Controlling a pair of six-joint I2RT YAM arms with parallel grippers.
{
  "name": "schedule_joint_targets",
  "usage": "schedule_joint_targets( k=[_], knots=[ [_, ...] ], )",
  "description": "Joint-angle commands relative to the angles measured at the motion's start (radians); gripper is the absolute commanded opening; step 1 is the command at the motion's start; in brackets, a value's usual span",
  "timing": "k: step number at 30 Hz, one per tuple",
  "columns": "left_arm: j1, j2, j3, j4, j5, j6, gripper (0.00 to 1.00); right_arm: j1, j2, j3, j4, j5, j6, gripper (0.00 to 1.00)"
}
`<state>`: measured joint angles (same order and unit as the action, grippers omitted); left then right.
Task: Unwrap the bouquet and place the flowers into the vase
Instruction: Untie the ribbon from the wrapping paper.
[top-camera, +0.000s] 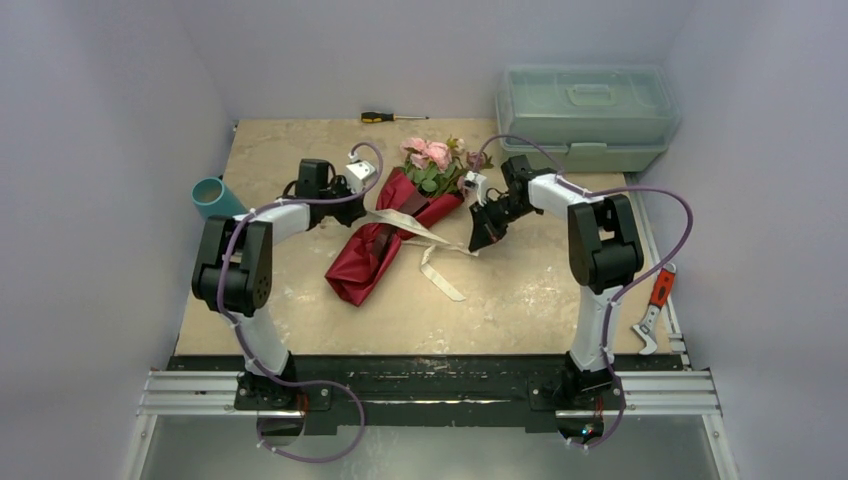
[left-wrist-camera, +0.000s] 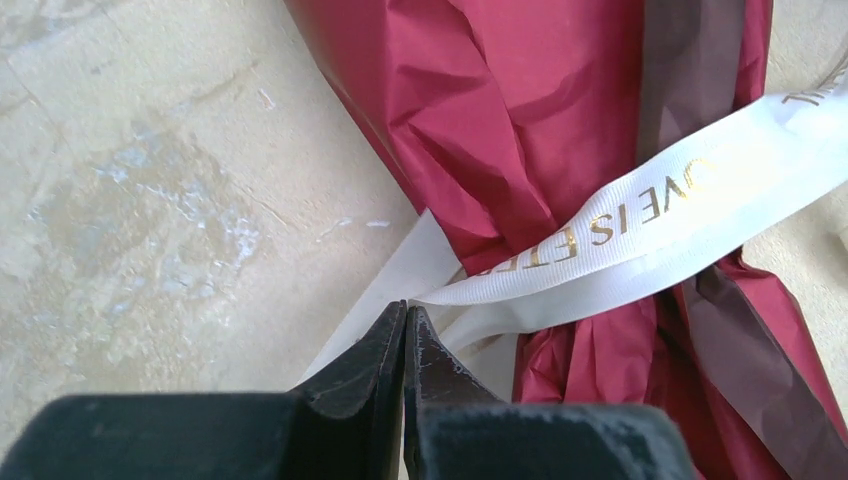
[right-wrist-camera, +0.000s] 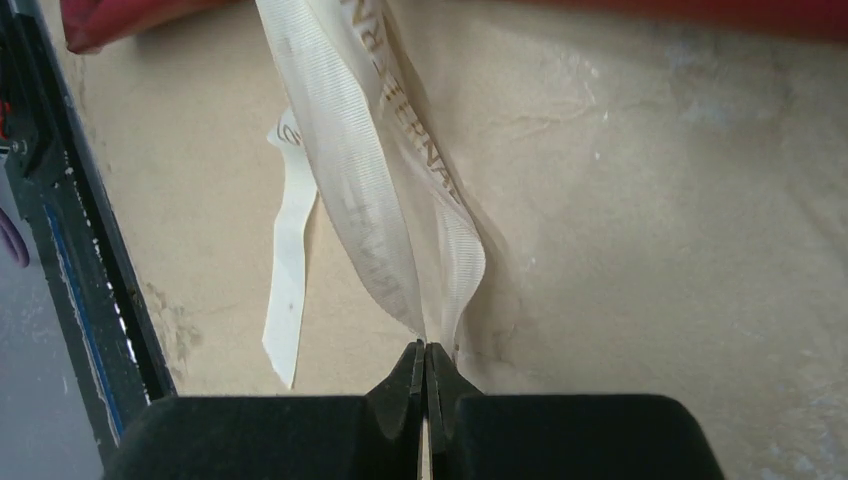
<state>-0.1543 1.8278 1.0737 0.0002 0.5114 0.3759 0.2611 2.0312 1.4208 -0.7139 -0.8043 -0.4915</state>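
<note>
Bouquet (top-camera: 398, 228) lay diagonally at mid-table (top-camera: 520, 300), still wrapped. Flowers (top-camera: 432, 160) pointed to the far edge and the cone tip to the near left.

L gripper (left-wrist-camera: 405, 310): fingers clenched, with a fold of the cream ribbon (left-wrist-camera: 640, 215) running into the tips beside the maroon paper. R gripper (right-wrist-camera: 424, 348): fingers clenched on two ribbon strands, held off the tabletop. One loose tail lay flat to the near side.

Edges: vase (top-camera: 213, 195) sat at the L edge, upright, well apart from the bouquet. Toolbox (top-camera: 585, 115) filled the far R corner, near the blooms. Screwdriver (top-camera: 393, 117) lay along the far edge. Red-handled tool (top-camera: 655, 305) lay at the R edge by the rail.

Open room: bare top betw. the bouquet and the near rail, also R of the ribbon.

Count: 1 bouquet, 1 vase, 1 toolbox, 1 screwdriver, 1 red-handled tool, 2 arms. At least 2 pink blooms seen; full no. couldn't be told.
</note>
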Motion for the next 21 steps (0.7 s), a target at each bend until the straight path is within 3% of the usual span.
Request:
schedule_joint_targets(
  k=[1, 3, 7, 9, 13, 21],
  knots=[
    [-0.006, -0.057, -0.009, -0.022, 0.036, -0.034, 0.0, -0.025, -0.056, -0.037, -0.013, 0.03, -0.03, 0.0],
    [-0.015, -0.055, -0.003, -0.032, 0.048, -0.054, 0.0, -0.045, -0.05, -0.028, -0.022, 0.03, -0.031, 0.0],
    [-0.046, -0.069, -0.002, -0.043, 0.092, -0.055, 0.0, -0.045, -0.08, 0.017, -0.021, -0.016, -0.005, 0.34],
    [-0.055, -0.092, -0.001, -0.04, 0.129, -0.056, 0.08, -0.035, -0.1, 0.036, 0.024, -0.051, 0.05, 0.46],
    [-0.063, -0.133, 0.009, -0.025, 0.151, -0.034, 0.26, 0.008, -0.084, 0.086, 0.074, -0.077, 0.122, 0.5],
    [-0.075, -0.119, 0.035, -0.063, 0.129, -0.001, 0.32, 0.161, -0.023, 0.146, 0.14, 0.016, 0.15, 0.53]
  ],
)
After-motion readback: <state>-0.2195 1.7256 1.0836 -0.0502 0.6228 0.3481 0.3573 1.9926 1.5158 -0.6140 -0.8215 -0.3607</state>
